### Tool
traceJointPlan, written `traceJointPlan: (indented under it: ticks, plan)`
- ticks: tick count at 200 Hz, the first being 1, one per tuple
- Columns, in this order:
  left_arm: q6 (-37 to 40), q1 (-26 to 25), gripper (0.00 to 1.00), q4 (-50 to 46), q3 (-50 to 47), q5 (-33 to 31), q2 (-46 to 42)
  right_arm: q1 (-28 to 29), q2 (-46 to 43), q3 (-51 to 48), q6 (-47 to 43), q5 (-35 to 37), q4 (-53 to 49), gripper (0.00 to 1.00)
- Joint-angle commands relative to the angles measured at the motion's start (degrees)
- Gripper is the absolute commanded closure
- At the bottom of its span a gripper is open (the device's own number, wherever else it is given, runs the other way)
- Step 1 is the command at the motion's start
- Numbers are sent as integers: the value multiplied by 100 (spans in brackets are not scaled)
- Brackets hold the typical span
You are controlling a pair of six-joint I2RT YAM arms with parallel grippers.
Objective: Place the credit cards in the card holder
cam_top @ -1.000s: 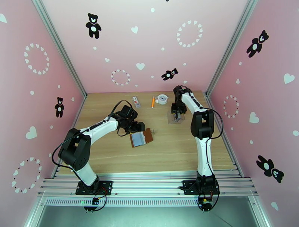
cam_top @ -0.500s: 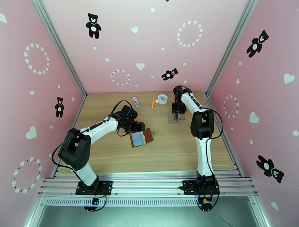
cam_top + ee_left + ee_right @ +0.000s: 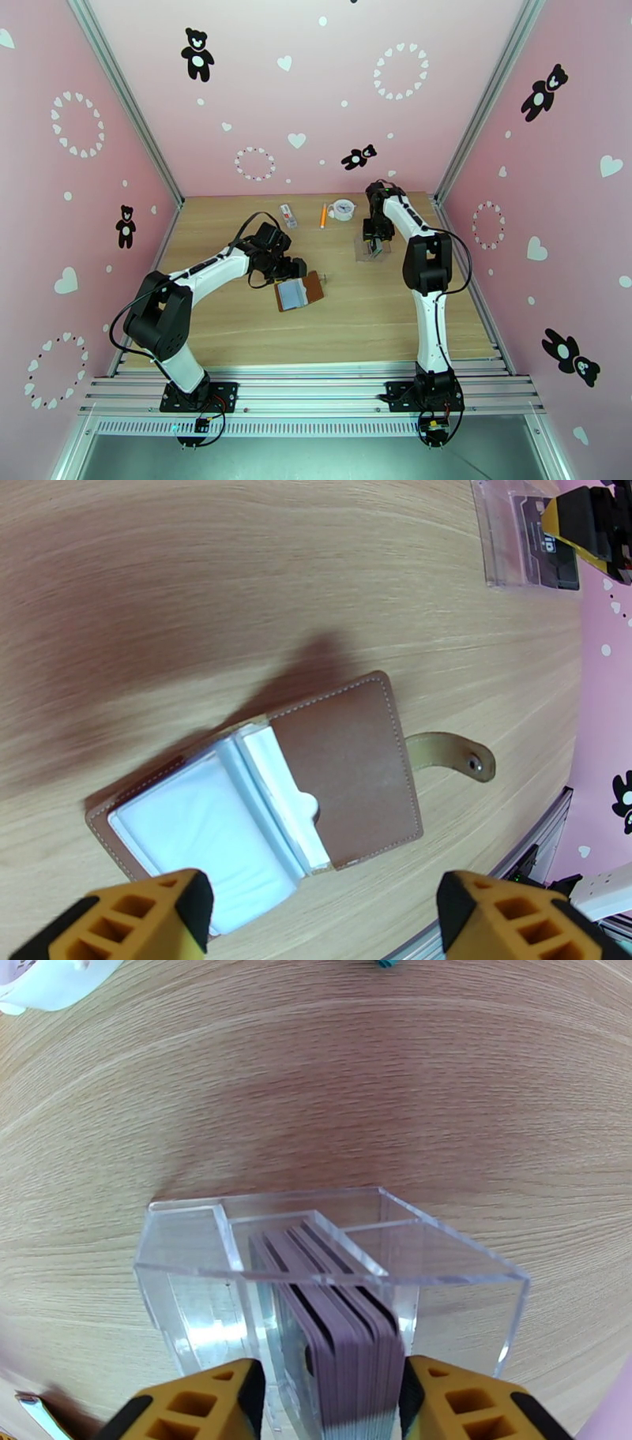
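The wooden table [image 3: 355,331] carries everything, with both arms reaching out over it. The left arm [image 3: 205,272] bends in toward the middle and the right arm [image 3: 426,268] stretches to the far right part.

The card holder [image 3: 299,291] lies open near the table's middle, pale pockets up and its snap tab sticking out to one side (the brown cover lies flat beside the pockets). The left gripper [image 3: 324,922] hangs just over it with its fingers [image 3: 150,914] spread wide, holding nothing.

A clear stand [image 3: 442,1276] sits on the table well apart from the holder. The cards [image 3: 347,1323] stand on edge in its middle slot as a tight stack. The right gripper [image 3: 336,1402] is down over them, its fingers [image 3: 466,1402] narrowed close on either side of the stack. I cannot tell whether they press it.

Along the far edge lie a tape roll [image 3: 344,208], an orange pen [image 3: 323,215] and a small packet [image 3: 289,215].
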Motion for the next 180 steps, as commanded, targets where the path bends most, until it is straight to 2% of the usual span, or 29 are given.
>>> traceJointPlan:
  ticks: [1, 48, 180]
  plan:
    - [114, -43, 20, -56, 26, -21, -41, -26, -169, 11, 67, 124, -285, 53]
    - [143, -47, 20, -101, 79, -19, -42, -102, -280, 29, 226, -169, -255, 51]
    - [142, -47, 20, -119, 70, -20, -70, -189, -233, -138, 39, -74, -286, 54]
